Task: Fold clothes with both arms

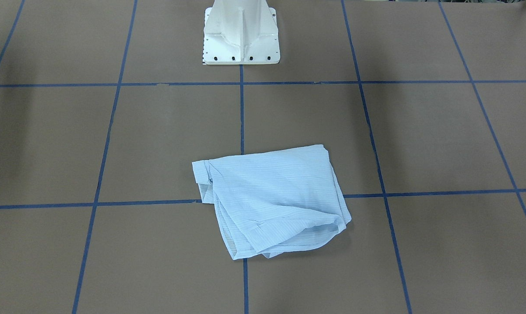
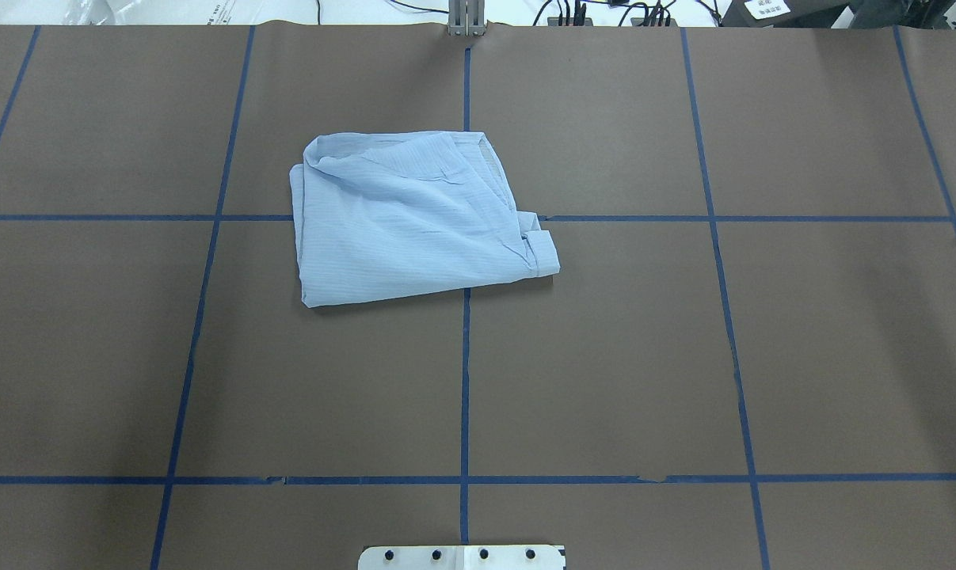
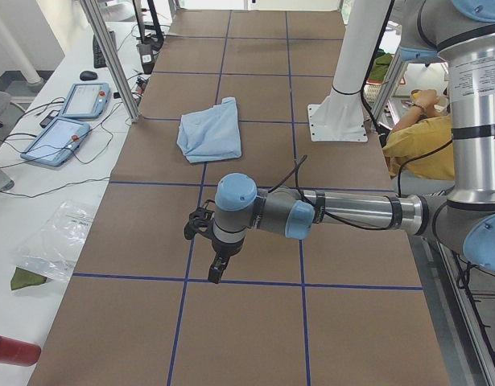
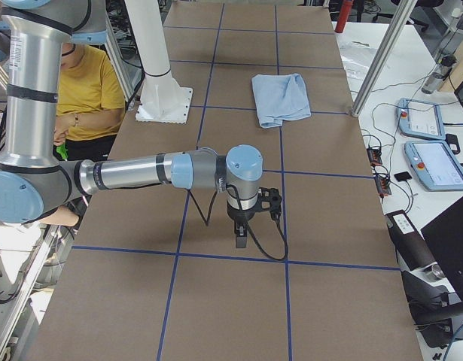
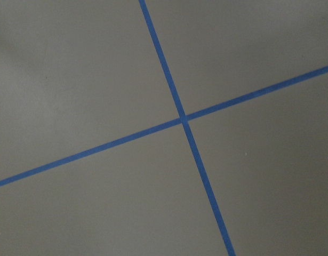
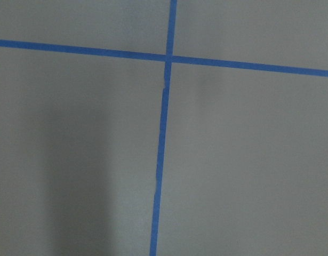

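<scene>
Scene: a brown table marked into squares with blue tape lines, and one garment lying on it.

Shirt: the light blue striped shirt lies flat as a compact, roughly rectangular bundle of several layers. A cuff-like band sticks out at one corner, and loose layers gape along the edge farthest from the robot.

Left claw: the left claw hangs pointing down above bare table. It shows only in the side view, so I cannot tell whether it is wide or narrow. Nothing hangs from it.

Right claw: the right claw also points down over bare table. It is likewise seen only from the side, so its opening cannot be told. It carries nothing.

Shirt relative to the claws: between the two, well apart from both, and nearer to the robot's white pedestal base than either claw.

Wrist cameras: each shows only table and a crossing of tape, with no cloth and no fingers.

Step in hand: judging by the neat bundle and the distant claws, the folding looks finished or nearly so.

Next move: if tidying is wanted, each claw would need to travel inward to the shirt, lower to the cloth and pinch a loose edge without dragging the layers apart.

Bystander: a person in a yellow top sits behind the robot.
</scene>
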